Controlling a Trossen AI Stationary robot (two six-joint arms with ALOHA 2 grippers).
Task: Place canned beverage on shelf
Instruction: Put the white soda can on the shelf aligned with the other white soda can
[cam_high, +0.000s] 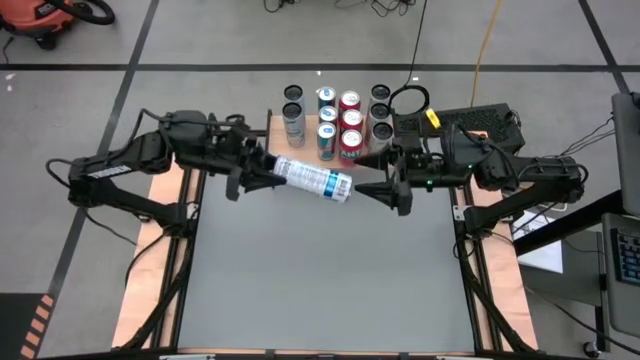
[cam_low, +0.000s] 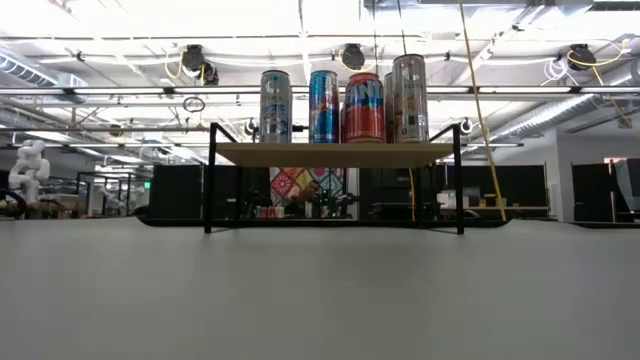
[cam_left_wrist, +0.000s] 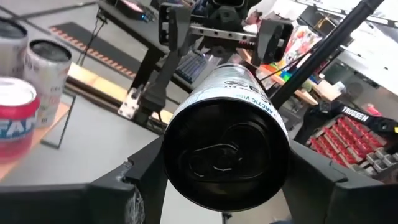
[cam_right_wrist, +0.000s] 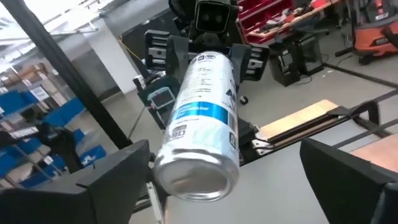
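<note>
A white and blue can (cam_high: 312, 180) hangs on its side high over the table's far half, with my left gripper (cam_high: 262, 172) shut on it. Its pull-tab end (cam_left_wrist: 225, 155) faces the left wrist camera, and its bottom end (cam_right_wrist: 194, 177) faces the right one. My right gripper (cam_high: 385, 186) stands open just off that bottom end, one finger to either side and apart from the can. The shelf (cam_low: 335, 153) stands at the far edge on thin black legs. It bears several upright cans (cam_high: 350, 125). The low view shows neither gripper nor the held can. My left gripper pinches the can's side wall near the pull-tab end (cam_left_wrist: 177, 118) between its two fingers (cam_left_wrist: 127, 190). The fingers come level from the table's left and lie along the can. The can is lifted clear of the table, about level, its bottom end toward my right gripper.
Pale wooden side boards (cam_high: 150, 260) with black rails run along the table's left and right. The grey tabletop (cam_high: 320, 280) lies bare in front of the arms. A black box with cables (cam_high: 480, 122) sits at the far right, beside the shelf.
</note>
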